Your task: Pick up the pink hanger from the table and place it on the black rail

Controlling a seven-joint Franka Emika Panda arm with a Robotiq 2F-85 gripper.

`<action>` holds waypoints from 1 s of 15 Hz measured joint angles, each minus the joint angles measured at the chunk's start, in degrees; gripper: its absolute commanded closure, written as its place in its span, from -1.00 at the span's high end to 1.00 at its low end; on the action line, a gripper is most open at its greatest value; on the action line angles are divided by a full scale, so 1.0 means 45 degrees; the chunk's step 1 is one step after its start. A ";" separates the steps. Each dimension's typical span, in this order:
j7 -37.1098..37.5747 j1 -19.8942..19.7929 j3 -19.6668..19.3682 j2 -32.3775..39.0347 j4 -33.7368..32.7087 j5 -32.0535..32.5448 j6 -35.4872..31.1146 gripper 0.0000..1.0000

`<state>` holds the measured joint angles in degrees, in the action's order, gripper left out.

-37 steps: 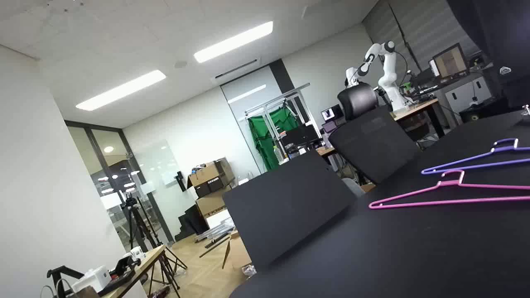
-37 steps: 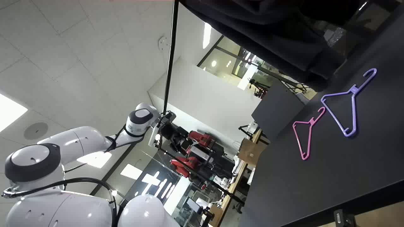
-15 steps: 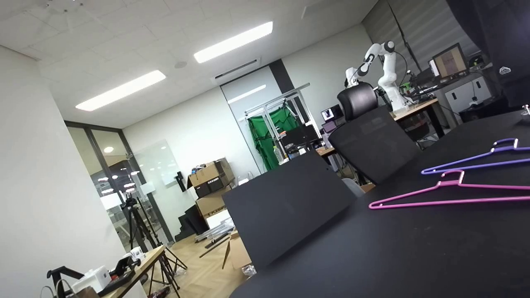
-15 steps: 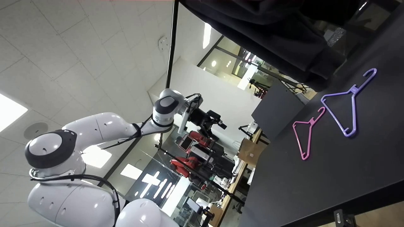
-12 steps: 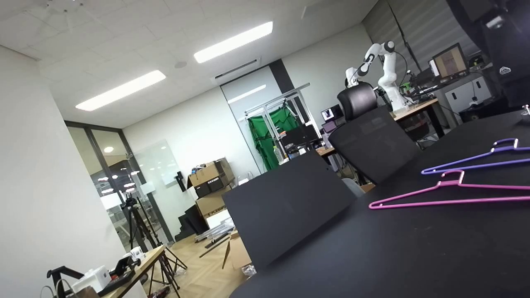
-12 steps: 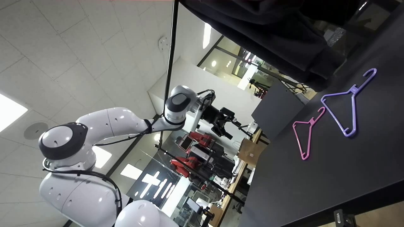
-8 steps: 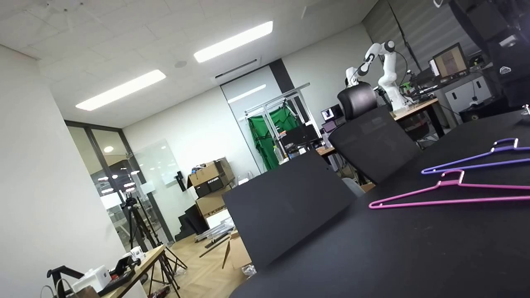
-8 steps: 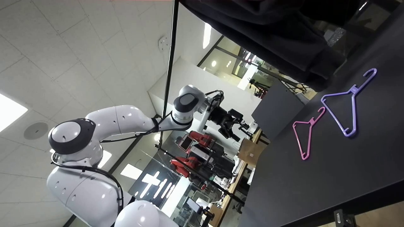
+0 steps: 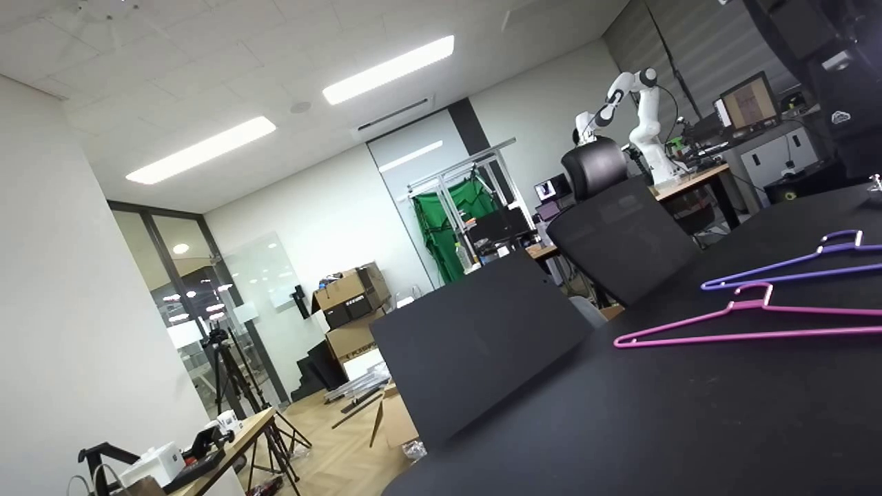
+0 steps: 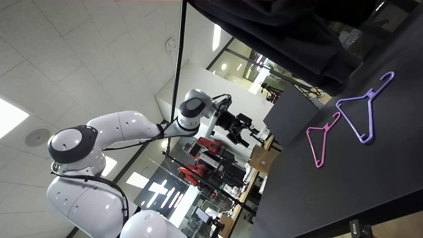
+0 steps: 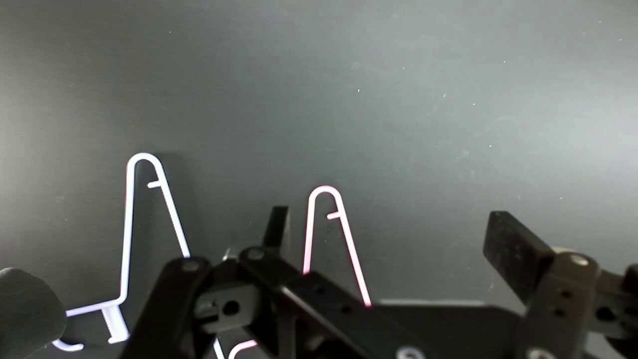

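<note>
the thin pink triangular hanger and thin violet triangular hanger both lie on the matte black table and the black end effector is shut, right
Not quite: the end effector is open; the wrist view shows its jaws apart. The pink hanger and violet hanger do both lie on the table.

I count two hangers on my feeds: one pink hanger [image 10: 325, 138] and one purple hanger [image 10: 370, 94], the same pair in both exterior views, with parts of both reaching me through the wrist view. Under the two of them I have one black table [image 9: 689, 427]. My rig is one white arm [image 10: 124, 125] carrying one gripper [image 11: 389, 217], and that gripper has two fingers [image 11: 516, 249]. In an exterior view I make out one more robot arm [image 9: 648, 124] in the background, one rounded black chair back [image 9: 598, 169], one green cloth [image 9: 428, 219] and two long lights [image 9: 389, 70] on the ceiling [image 9: 207, 55]. In an exterior view I get two red machine parts [image 10: 195, 170].
</note>
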<state>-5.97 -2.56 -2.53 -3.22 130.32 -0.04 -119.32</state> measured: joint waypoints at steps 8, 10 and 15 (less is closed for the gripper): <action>0.0034 -0.0257 -0.0228 0.2372 0.0048 -0.0965 -0.3448 1.00; 0.0033 -0.0328 -0.0227 0.3360 0.0013 -0.1315 -0.4711 1.00; 0.0468 -0.0363 -0.0255 0.5244 -0.0218 -0.1379 -0.7191 1.00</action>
<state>-3.86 -4.20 -3.68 20.38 129.34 -6.24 -151.68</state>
